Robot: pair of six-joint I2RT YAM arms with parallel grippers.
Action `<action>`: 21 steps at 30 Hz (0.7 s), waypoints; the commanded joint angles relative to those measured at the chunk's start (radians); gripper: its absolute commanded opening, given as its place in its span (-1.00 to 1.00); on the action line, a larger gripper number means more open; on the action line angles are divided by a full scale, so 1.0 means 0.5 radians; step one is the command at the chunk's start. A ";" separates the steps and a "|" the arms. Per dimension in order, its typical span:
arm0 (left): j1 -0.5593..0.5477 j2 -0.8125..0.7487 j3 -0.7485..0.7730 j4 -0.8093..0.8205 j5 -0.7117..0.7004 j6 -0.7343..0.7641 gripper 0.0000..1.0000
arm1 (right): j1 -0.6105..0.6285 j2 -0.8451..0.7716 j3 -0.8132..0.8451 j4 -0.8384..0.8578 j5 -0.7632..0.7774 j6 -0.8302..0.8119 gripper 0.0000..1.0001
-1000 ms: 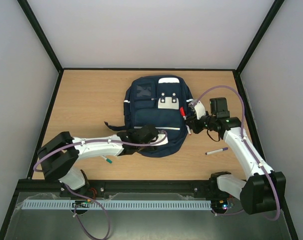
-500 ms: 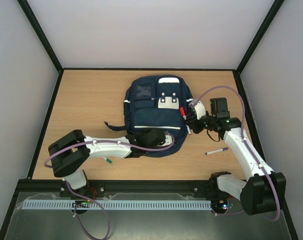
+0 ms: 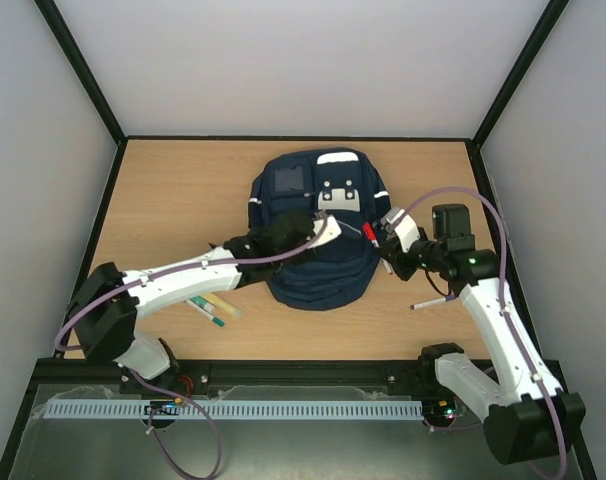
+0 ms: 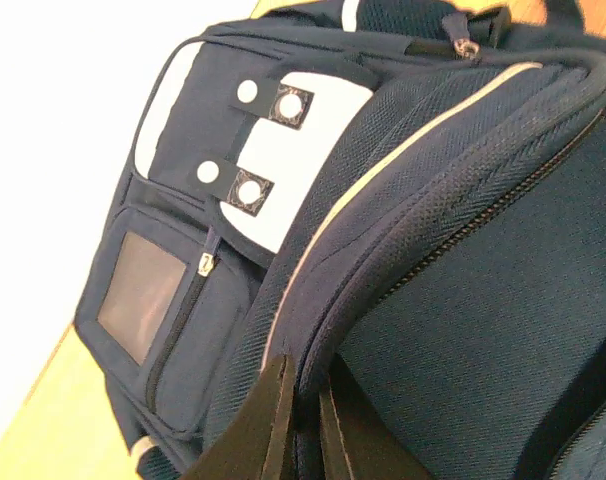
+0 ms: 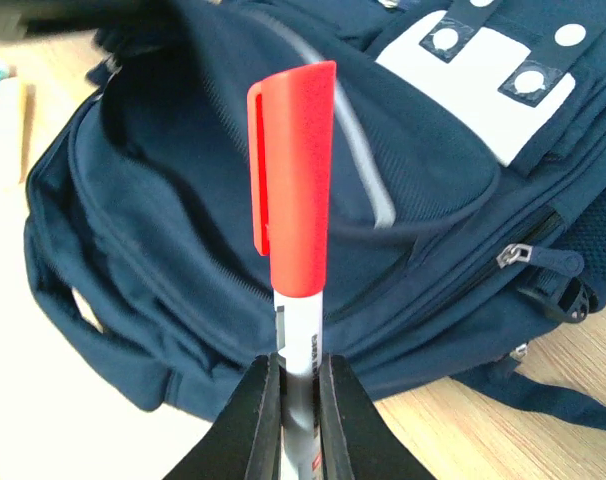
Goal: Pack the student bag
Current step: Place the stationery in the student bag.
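Now, with the left gripper (image 4: 303, 398) pinching the opening's rim on the student bag (image 3: 323, 278) beneath it and the right gripper (image 5: 298, 375) clamped on a red-capped marker (image 5: 291, 180) just beside that bag, lifting the rim high should give the marker a clear drop.

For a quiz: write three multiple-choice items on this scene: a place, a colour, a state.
1. The purple-capped pen lies: A on the table right of the student bag; B inside the bag; C on top of the bag.
2. Cap of the marker in the right fingers: A green; B red; C yellow.
3. The left fingers: A open; B shut on a pen; C shut on the bag's rim.
A, bare wood around it; B, wrist view shows red; C, they pinch the piped edge.
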 commanded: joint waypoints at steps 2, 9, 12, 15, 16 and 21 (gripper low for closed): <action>0.168 -0.190 0.126 0.124 0.424 -0.291 -0.95 | 0.048 -0.126 0.080 -0.485 0.031 -0.457 -0.90; 0.507 -0.220 0.079 0.231 1.036 -0.712 -0.95 | 0.531 0.023 0.199 -0.539 0.524 -0.620 -0.91; 0.562 -0.193 0.104 0.238 1.171 -0.820 -0.95 | 0.775 0.129 0.222 -0.505 0.762 -0.660 -0.91; 0.632 -0.173 0.140 0.223 1.293 -0.923 -0.95 | 0.959 0.253 0.289 -0.505 0.941 -0.678 -0.91; 0.661 -0.172 0.148 0.226 1.338 -0.962 -0.95 | 1.012 0.293 0.328 -0.504 1.001 -0.683 -0.91; 0.763 -0.216 0.141 0.252 1.441 -1.041 -0.95 | 1.263 0.496 0.575 -0.467 1.286 -0.744 -0.90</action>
